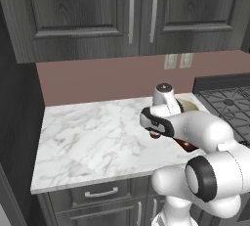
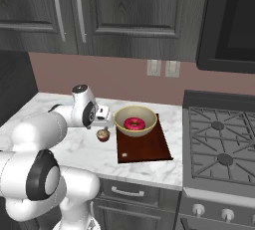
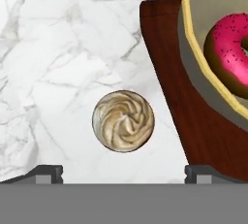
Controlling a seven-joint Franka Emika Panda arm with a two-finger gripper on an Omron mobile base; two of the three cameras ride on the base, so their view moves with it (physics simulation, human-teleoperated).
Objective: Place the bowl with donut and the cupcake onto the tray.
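Observation:
The tan-yellow bowl (image 2: pixel 135 120) rests on the far end of the dark reddish-brown tray (image 2: pixel 144 147), and the pink-iced donut (image 2: pixel 133 123) lies inside it. The tiny cupcake (image 2: pixel 103 135) stands on the marble counter just left of the tray, apart from it. My gripper (image 2: pixel 105 124) hangs directly above the cupcake, pointing down. In the hand view the cupcake (image 3: pixel 123 120) sits centred between the two widely spread fingertips (image 3: pixel 48 172), with the tray (image 3: pixel 167 72), bowl (image 3: pixel 201 68) and donut (image 3: pixel 230 53) off to the right. My gripper (image 3: pixel 123 174) is open and holds nothing.
A gas stove (image 2: pixel 219 139) adjoins the counter right of the tray. The pink backsplash carries wall outlets (image 2: pixel 163 68), with dark cabinets (image 2: pixel 99 10) overhead. Bare marble counter (image 1: pixel 93 137) stretches left of the cupcake. The counter's front edge (image 2: pixel 144 174) runs just below the tray.

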